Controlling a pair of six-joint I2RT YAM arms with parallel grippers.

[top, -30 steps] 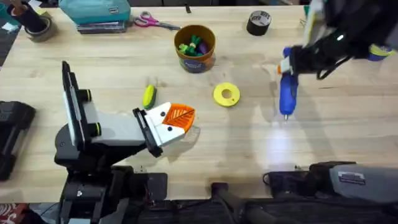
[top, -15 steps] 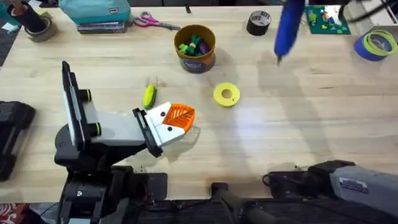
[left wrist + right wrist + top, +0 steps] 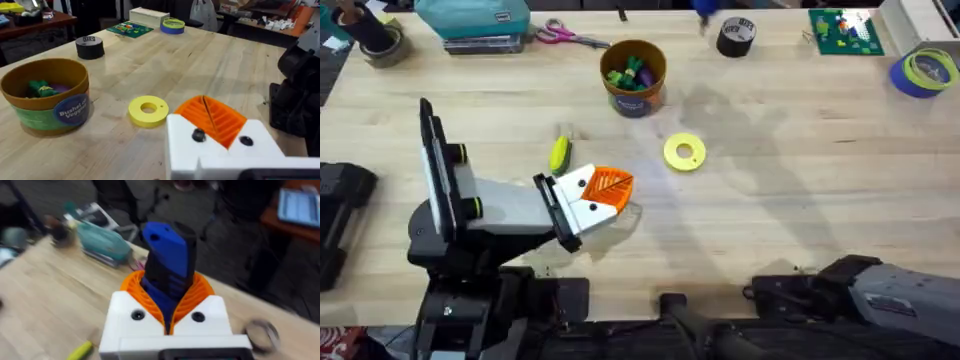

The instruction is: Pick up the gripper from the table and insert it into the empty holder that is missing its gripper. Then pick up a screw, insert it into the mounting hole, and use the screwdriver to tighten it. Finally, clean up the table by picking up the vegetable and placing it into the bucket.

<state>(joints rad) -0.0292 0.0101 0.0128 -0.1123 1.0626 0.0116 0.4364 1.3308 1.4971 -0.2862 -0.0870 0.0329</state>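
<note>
My right gripper (image 3: 168, 291) is shut on the blue screwdriver (image 3: 168, 265), which stands up between its orange ribbed pads high above the table. In the overhead view only a blue tip of the screwdriver (image 3: 704, 7) shows at the far edge. My left gripper (image 3: 611, 187) rests low over the table's middle, its orange gripper pads (image 3: 212, 116) pressed together in the white holder (image 3: 220, 152), with nothing between them. The yellow-green vegetable (image 3: 559, 153) lies just beyond the left gripper. Farther back stands the brown bucket (image 3: 634, 76) with green and purple toys inside.
A yellow disc (image 3: 684, 152) lies right of the left gripper. Along the far edge are a black tape roll (image 3: 736, 36), scissors (image 3: 570, 37), a teal case (image 3: 470, 20), a green board (image 3: 842, 30) and a blue tape roll (image 3: 927, 70).
My right arm has lifted the screwdriver off the right side of the table and carried it up and toward the far edge. The left arm has not moved.
</note>
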